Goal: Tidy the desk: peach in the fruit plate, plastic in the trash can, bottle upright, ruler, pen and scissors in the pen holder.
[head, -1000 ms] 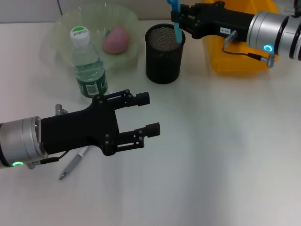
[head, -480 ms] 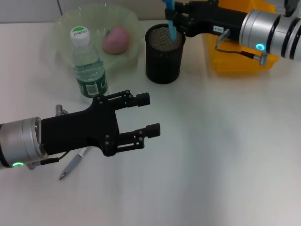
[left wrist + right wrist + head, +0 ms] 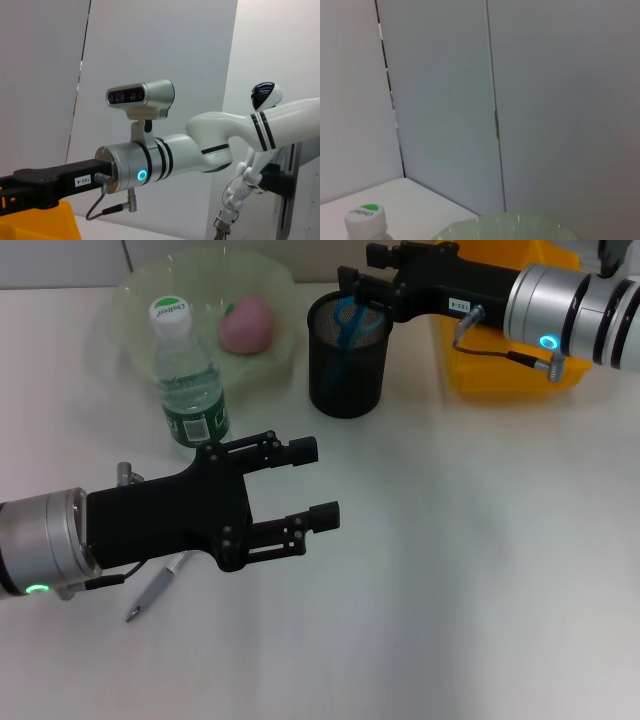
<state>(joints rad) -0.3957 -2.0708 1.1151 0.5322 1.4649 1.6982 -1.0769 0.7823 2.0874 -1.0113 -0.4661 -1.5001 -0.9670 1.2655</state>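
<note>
Scissors point(image 3: 347, 318) with blue handles are seen inside the black mesh pen holder point(image 3: 347, 358), directly under the right pincer point(image 3: 352, 288), whose fingers are spread above the holder's rim. Behind that arm a yellow trash can point(image 3: 500, 365) is placed. The left pincer point(image 3: 308, 482) is held spread above the tabletop point(image 3: 480, 570), gripping nothing. Beneath its arm a pen point(image 3: 155, 588) is partly covered. The bottle point(image 3: 186, 375) is set upright beside the fruit plate point(image 3: 125, 310), in which the peach point(image 3: 247, 324) is laid.

Bottle point(image 3: 186, 378) and pen holder point(image 3: 347, 355) crowd the fruit plate point(image 3: 130, 300).
</note>
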